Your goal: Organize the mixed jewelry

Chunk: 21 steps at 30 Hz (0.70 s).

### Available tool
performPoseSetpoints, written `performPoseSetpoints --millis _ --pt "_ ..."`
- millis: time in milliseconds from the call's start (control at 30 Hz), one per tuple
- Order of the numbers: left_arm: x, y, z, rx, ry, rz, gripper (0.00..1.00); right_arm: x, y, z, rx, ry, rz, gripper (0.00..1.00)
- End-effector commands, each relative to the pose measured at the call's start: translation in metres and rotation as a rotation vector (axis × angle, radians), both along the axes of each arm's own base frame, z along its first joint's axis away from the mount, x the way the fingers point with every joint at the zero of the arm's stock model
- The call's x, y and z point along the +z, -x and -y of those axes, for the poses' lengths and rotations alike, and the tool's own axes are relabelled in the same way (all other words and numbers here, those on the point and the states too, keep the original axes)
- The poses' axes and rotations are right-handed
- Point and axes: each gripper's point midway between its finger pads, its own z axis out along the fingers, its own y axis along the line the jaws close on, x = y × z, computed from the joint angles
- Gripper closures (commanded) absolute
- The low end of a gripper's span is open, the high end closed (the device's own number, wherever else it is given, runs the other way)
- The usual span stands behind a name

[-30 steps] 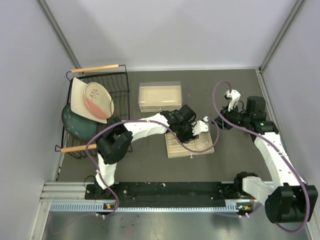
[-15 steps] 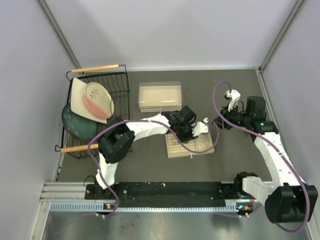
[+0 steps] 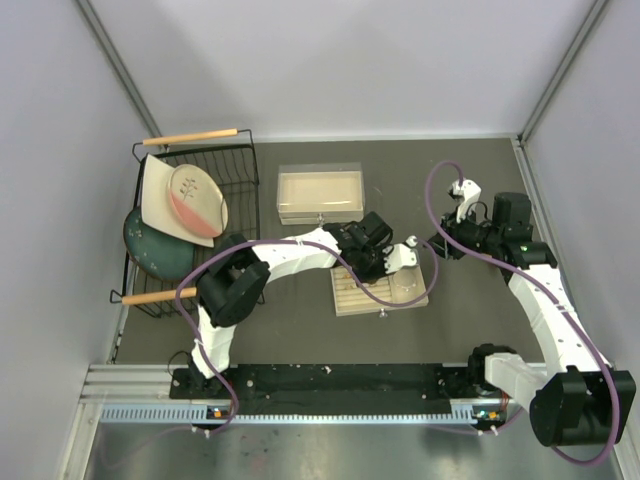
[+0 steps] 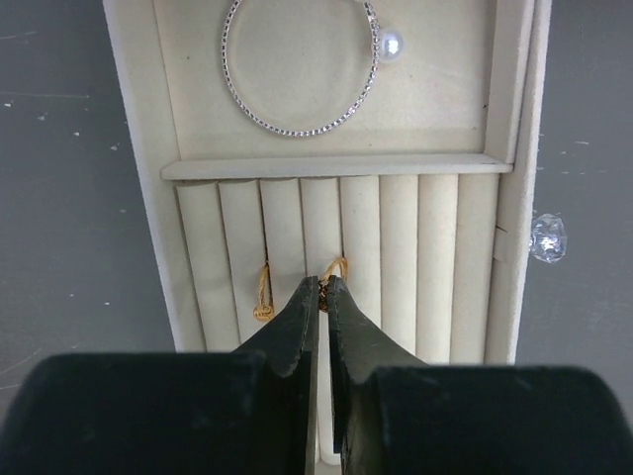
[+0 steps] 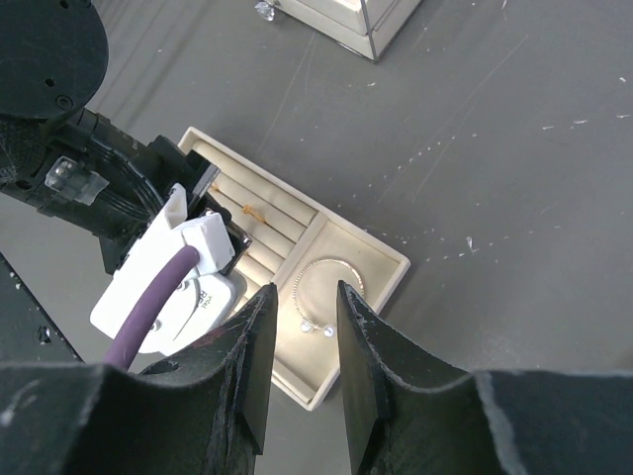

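left arm reaching rightward | left tool jaws nearly together | right arm raised | right tool jaws parted

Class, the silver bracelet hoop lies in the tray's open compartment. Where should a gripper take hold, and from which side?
I'd pinch the bracelet hoop from straight above, on the arc opposite the pearl, one finger inside, one outside. It lies flat in the tray, so only thin wire offers a hold.

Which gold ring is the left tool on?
The right-hand ring in the left wrist view, pinched at the tips of the tool; the other ring stands clear, left of them.
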Motion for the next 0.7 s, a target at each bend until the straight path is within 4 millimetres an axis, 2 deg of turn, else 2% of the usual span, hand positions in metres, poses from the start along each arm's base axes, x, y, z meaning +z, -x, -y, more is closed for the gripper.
performPoseSetpoints --millis 0,200,667 --pt "0.010 0.006 0.006 -0.019 0.027 0.005 0.96 0.005 -0.008 0.004 0.000 0.006 0.049 0.69" --pt "0.007 0.012 0.003 -0.015 0.003 0.020 0.99 0.005 -0.008 0.005 -0.004 0.009 0.047 0.69" --pt "-0.006 0.014 -0.004 -0.001 -0.026 0.021 1.00 0.003 -0.008 0.005 -0.006 0.010 0.043 0.69"
